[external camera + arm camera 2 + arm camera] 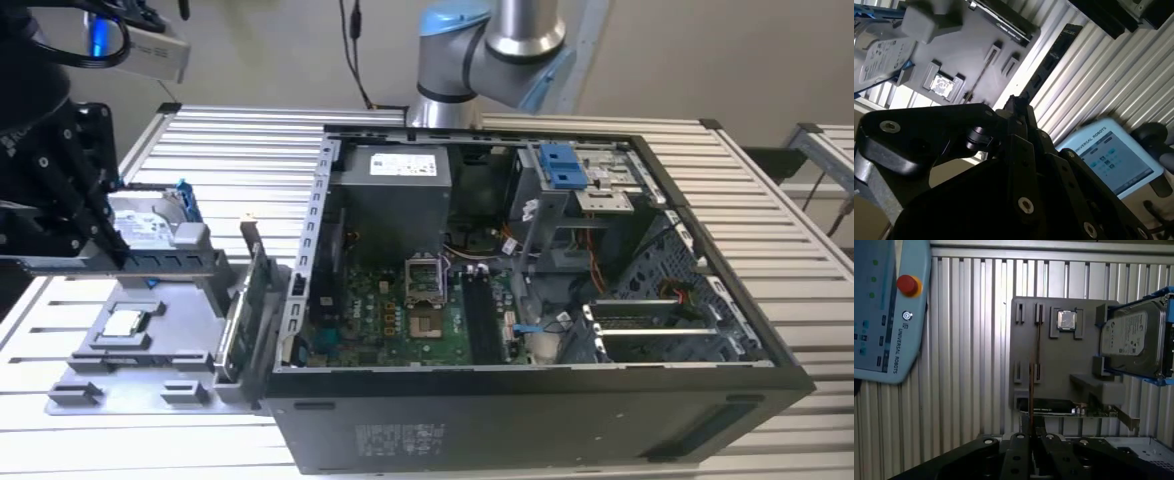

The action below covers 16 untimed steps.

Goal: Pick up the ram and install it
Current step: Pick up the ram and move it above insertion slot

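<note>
Dark ram (1054, 56) between the fingers (1017, 117)

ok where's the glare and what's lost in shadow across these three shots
Exterior view: the table slats wash out white beside the tray, while the inside of the case sits in shade. First wrist view: light streaks the table slats, the hard drive top shines, and the hand is a dark mass. Second wrist view: the hand is near black against a bright background.
</note>
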Tool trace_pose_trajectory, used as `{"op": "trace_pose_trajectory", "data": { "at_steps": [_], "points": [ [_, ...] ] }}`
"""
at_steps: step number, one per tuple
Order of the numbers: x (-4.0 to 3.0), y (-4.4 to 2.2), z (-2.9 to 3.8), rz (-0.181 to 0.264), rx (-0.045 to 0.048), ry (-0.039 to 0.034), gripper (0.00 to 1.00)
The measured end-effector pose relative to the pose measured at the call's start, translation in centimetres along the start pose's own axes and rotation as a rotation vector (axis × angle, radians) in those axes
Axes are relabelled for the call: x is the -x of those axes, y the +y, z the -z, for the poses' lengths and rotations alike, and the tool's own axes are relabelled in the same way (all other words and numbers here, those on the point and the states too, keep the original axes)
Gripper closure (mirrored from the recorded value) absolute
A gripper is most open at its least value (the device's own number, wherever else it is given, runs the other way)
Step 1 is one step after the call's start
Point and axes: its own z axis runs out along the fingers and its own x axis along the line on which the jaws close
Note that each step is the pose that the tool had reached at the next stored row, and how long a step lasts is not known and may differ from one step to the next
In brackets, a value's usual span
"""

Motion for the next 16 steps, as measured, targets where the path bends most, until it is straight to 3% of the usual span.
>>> {"op": "trace_pose_trajectory", "data": {
  "at_steps": [16],
  "points": [
    [0.00,-3.28,-0.03,0.000,0.0000,0.0000,0.86]
  ]
}}
